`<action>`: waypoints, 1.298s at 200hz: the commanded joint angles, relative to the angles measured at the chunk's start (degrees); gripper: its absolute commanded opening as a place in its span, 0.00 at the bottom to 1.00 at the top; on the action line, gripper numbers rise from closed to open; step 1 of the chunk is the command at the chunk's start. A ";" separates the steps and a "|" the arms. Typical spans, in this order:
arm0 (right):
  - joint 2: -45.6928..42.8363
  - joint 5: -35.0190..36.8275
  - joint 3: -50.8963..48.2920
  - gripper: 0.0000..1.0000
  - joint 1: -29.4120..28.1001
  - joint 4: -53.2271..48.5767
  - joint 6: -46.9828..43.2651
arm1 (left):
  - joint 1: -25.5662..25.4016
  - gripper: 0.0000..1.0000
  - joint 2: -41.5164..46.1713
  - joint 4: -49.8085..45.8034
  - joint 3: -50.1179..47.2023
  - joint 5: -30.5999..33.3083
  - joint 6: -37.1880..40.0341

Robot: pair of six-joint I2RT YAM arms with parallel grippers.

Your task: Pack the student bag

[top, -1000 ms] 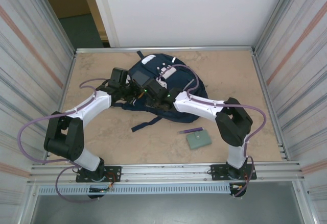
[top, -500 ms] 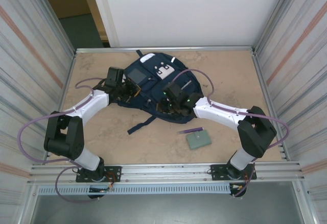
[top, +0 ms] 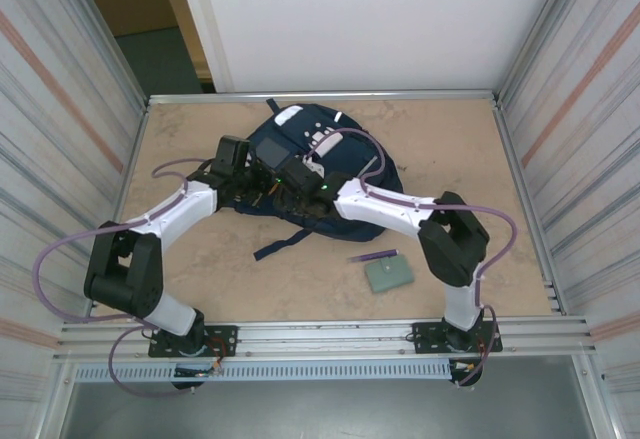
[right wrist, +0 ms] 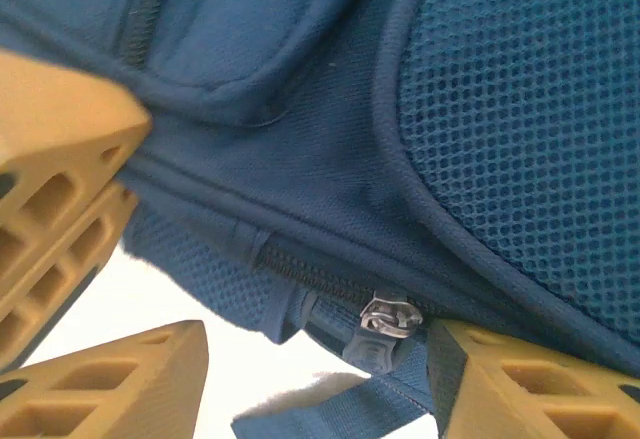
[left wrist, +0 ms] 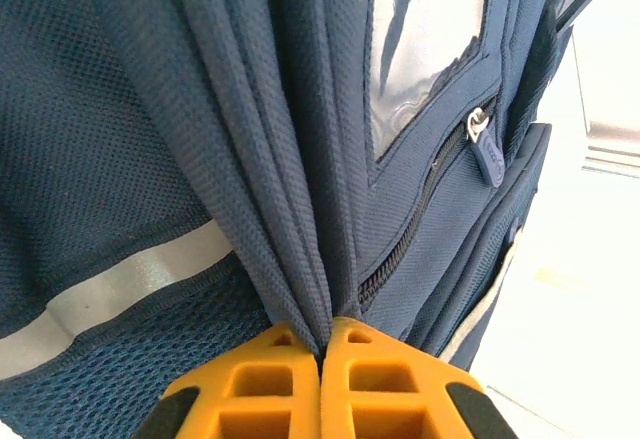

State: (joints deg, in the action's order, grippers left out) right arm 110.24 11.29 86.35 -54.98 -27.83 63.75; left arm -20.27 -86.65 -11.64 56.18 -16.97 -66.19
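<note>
- Your right arm has swung back left over the student bag (top: pixel 262 137), and the right gripper (right wrist: pixel 315 379) has spread open, gripping nothing; a zipper pull (right wrist: pixel 380 319) sits between its fingers.
- Your left gripper (left wrist: pixel 320 359) is pinched tight on a fold of the bag's fabric.
- The bag lies on the table (top: pixel 200 269), upper centre of the top view.

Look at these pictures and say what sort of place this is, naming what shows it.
Probably a robot test cell, not a classroom: a left arm and right arm bolted to a rail at the table edge, ribbed metal walls either side, and a student bag between them.
</note>
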 commanded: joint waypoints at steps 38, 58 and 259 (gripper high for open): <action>5.58 10.14 5.19 0.49 0.02 -12.70 13.64 | -0.47 0.00 5.08 2.15 -1.95 -1.01 -1.83; 6.44 12.11 7.11 0.43 -0.38 -16.11 14.62 | -0.47 0.00 4.92 2.39 -2.06 -1.05 -1.64; -18.10 -6.21 -19.08 0.00 8.11 -3.99 4.39 | 5.56 0.00 1.76 1.31 0.04 6.18 7.94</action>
State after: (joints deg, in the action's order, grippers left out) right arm 98.32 5.76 72.12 -49.93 -30.41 74.67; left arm -18.79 -85.47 -10.41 54.08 -17.34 -63.83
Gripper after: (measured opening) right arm 0.052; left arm 0.047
